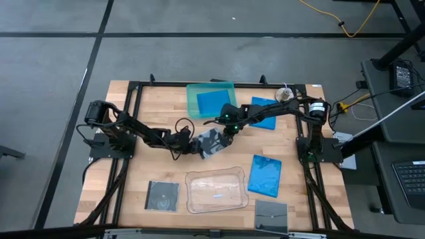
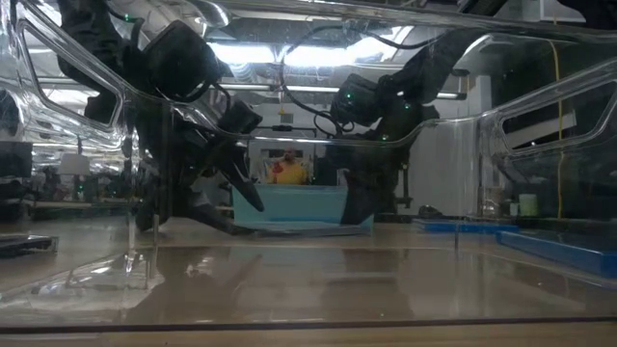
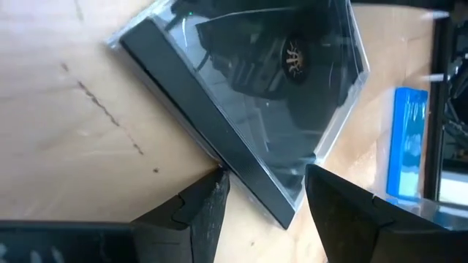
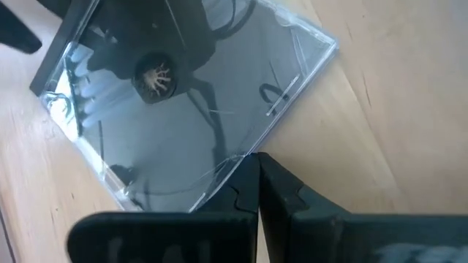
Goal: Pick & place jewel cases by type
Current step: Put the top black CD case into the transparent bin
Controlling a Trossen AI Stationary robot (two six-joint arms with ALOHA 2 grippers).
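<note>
A dark grey and clear square jewel case [image 1: 211,141] with a disc hub lies mid-table between both grippers. My left gripper [image 1: 194,144] is open, and its fingers [image 3: 212,208] stand either side of the corner of the case's dark spine edge [image 3: 281,208]. My right gripper [image 1: 226,131] is shut at the case's clear edge on the opposite side. Two more dark cases [image 1: 163,196] [image 1: 271,216] lie flat near the table's near edge. One blue case [image 1: 212,103] lies in the teal tray, another [image 1: 264,113] under my right arm, and a third [image 1: 265,176] to the right. My left gripper [image 3: 263,183] straddles the spine corner of the case; whether a finger touches it, I cannot tell. My right gripper [image 4: 257,164] has its shut fingertips against the case's clear edge [image 4: 238,157], partway along that side, coming from above and slanting down. The case [image 4: 190,102] rests on the wood.
A clear rounded plastic tray [image 1: 216,190] sits near the table's near edge, between the loose cases. The teal translucent tray [image 1: 194,99] stands at the far edge. A black frame [image 1: 133,86] borders the table. A person [image 2: 286,169] shows in the room beyond.
</note>
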